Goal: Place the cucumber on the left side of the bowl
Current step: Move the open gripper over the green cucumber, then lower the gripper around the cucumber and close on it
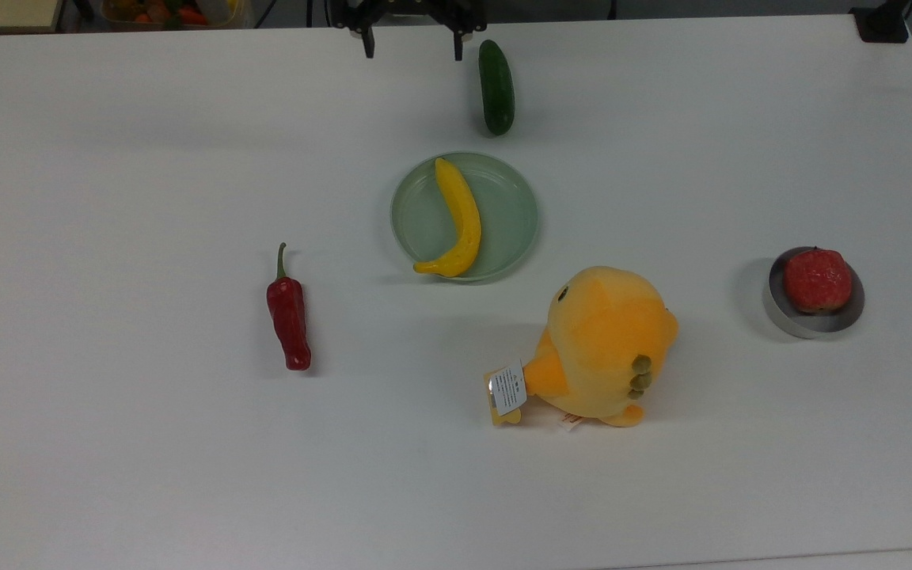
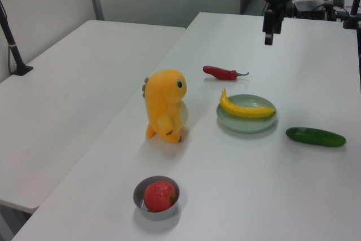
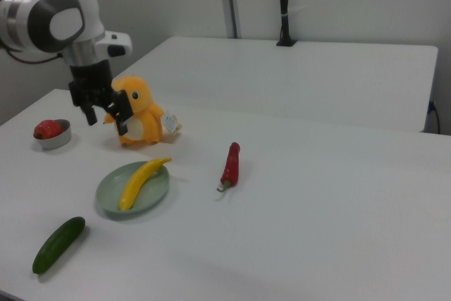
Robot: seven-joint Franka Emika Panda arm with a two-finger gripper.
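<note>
White worktop [image 1: 108,443] spreads wide in the top view, with most of its bare room along the top view's left and bottom. At the top edge the gripper [image 1: 411,47] hangs with its two fingers spread and nothing between them, just to the top view's left of the cucumber [image 1: 496,86], which lies lengthwise close to that far edge. Below the cucumber sits the plate [image 1: 515,214] holding a banana [image 1: 458,219]; the pepper [image 1: 289,317] lies apart to the top view's left, the plush [image 1: 602,344] stands lower down, and the bowl [image 1: 780,313], holding a red fruit [image 1: 817,279], sits well apart near the top view's right edge, with bare surface all round it. In the left view the gripper [image 2: 269,33] hangs open above the worktop's far part, past the pepper [image 2: 223,73]; the cucumber [image 2: 315,136] lies near the left view's right edge, just beside the plate [image 2: 228,120], and the bowl [image 2: 140,201] sits close to the near corner, with open surface between it and the cucumber. In the right view the open gripper [image 3: 104,115] hangs in front of the plush [image 3: 144,121], between the bowl [image 3: 58,138] and the plate [image 3: 109,195]; the cucumber [image 3: 58,244] lies near the worktop's front edge.
</note>
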